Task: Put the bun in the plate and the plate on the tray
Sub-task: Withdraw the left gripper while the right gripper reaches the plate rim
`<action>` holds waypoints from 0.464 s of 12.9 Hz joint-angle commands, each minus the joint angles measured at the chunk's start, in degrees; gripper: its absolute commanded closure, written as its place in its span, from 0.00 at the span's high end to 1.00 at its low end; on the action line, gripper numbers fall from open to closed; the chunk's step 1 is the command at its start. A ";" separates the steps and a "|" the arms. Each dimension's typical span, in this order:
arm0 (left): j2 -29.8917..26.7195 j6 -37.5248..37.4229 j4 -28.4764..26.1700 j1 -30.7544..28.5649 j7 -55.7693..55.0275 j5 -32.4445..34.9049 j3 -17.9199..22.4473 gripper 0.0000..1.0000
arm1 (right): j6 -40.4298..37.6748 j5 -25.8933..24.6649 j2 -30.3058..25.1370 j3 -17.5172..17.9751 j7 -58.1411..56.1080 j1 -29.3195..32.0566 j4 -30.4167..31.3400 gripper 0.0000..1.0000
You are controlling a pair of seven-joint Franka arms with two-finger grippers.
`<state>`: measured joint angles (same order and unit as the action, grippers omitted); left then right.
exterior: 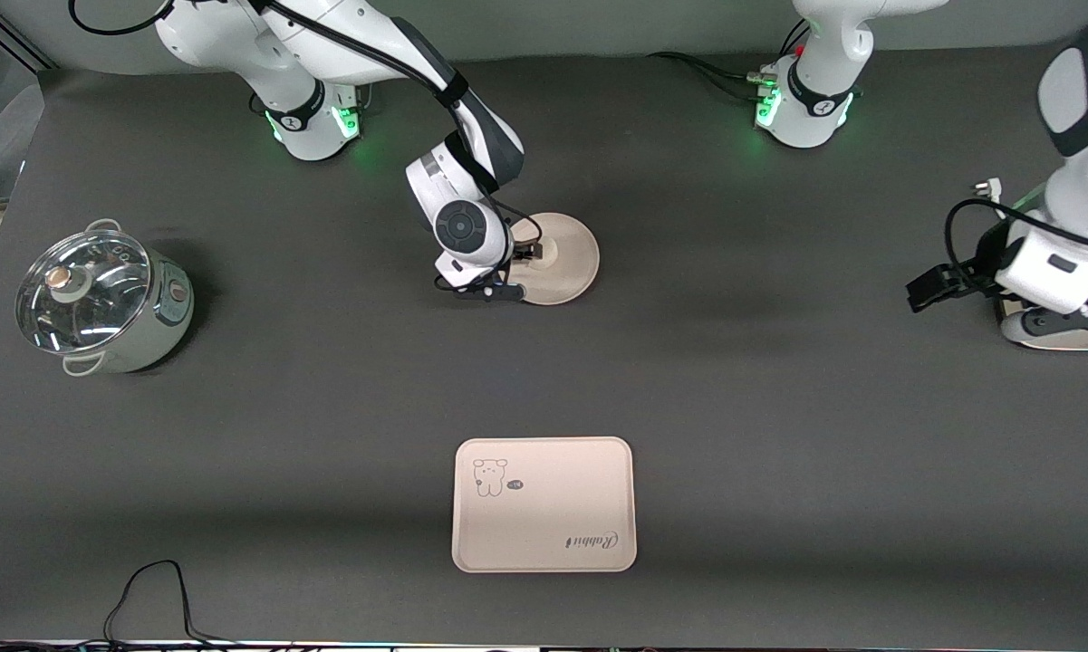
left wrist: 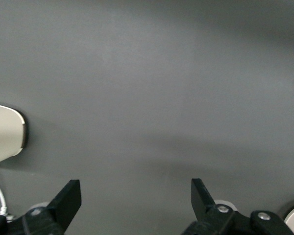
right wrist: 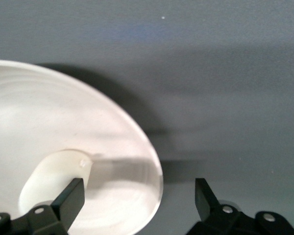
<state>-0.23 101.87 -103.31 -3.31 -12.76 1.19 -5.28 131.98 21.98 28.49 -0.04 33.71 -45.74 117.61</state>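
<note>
My right gripper (right wrist: 134, 198) hangs wide open, holding nothing, straddling the plate (exterior: 569, 263) rim w/ bun (right wrist: 54, 181) already in it, ready to grip the plate; left gripper (left wrist: 134, 200) waits open.

Dark grey matte table covering (exterior: 734, 380) fills the scene, lit evenly from above with soft shadows. Pale grey wall strip (exterior: 598, 27) runs along the robots' edge. Black cable (exterior: 149, 589) loops at the camera-side edge. Green indicator glow on the covering.
</note>
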 commanded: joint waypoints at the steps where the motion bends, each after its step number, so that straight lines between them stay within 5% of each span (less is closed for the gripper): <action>1: -3.71 -4.20 0.82 0.33 2.55 -0.57 1.15 1.00 | 1.79 0.52 -0.54 -0.75 0.13 -0.84 1.48 0.91; 6: -4.51 -9.75 3.73 0.15 6.78 -0.31 1.51 1.00 | 1.79 0.52 -0.54 -0.75 -0.84 -0.84 1.83 0.45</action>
<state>-4.37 93.81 -100.15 -3.34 -7.66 1.16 -3.98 132.71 21.98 28.52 -0.28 33.58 -45.74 118.62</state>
